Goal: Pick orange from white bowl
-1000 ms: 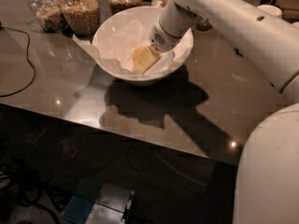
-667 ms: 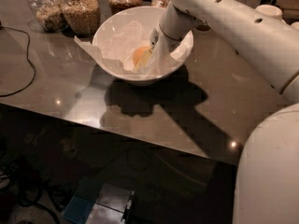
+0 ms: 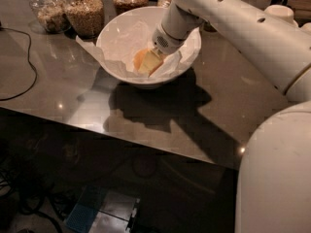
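Camera view | hand (image 3: 150, 62) in white bowl (image 3: 141, 80) | against orange (image 3: 139, 58)

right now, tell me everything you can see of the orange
The orange is a small round fruit with yellow-orange skin, lying low inside the white bowl on its crumpled white paper. Only part of it shows; the gripper is down in the bowl right against it and hides the rest. Whether it is gripped cannot be told.
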